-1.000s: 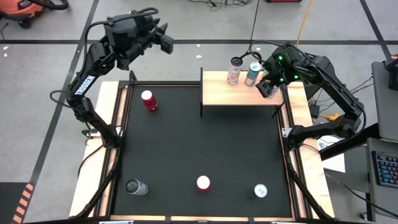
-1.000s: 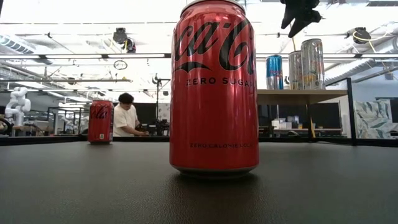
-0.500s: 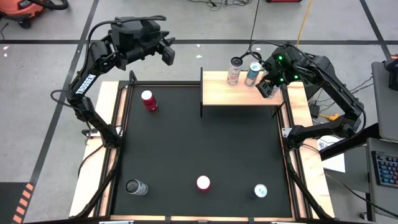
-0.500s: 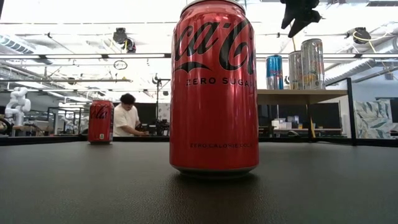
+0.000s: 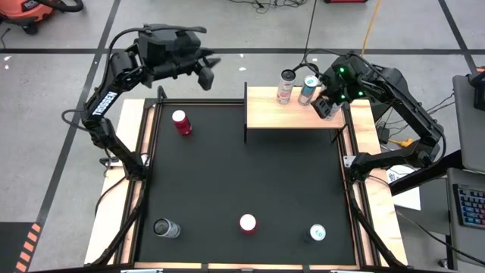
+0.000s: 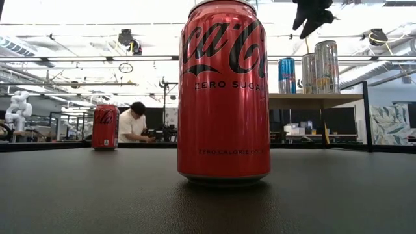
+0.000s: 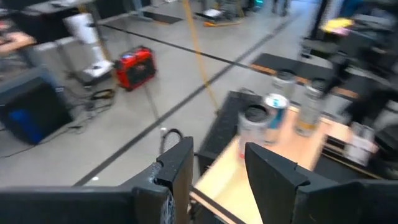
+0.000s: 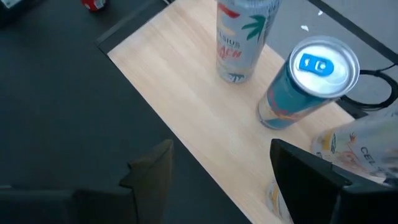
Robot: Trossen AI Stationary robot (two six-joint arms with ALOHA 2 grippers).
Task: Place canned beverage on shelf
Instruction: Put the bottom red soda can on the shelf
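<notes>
The right gripper (image 5: 327, 108), fingers apart and holding nothing, hangs over the shelf (image 5: 292, 117) at its right edge, beside two cans (image 5: 286, 86) standing along its far edge. The left gripper (image 5: 208, 73) is open, raised beyond the surface's (image 5: 242, 182) far left corner

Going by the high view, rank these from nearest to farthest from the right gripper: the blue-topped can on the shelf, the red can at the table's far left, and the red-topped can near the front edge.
Measured from the right gripper, above the shelf's right end:
1. Blue-topped can, on the shelf beside the gripper.
2. Red can, on the table's far left, across from the shelf.
3. Red-topped can, near the front edge, middle.
</notes>
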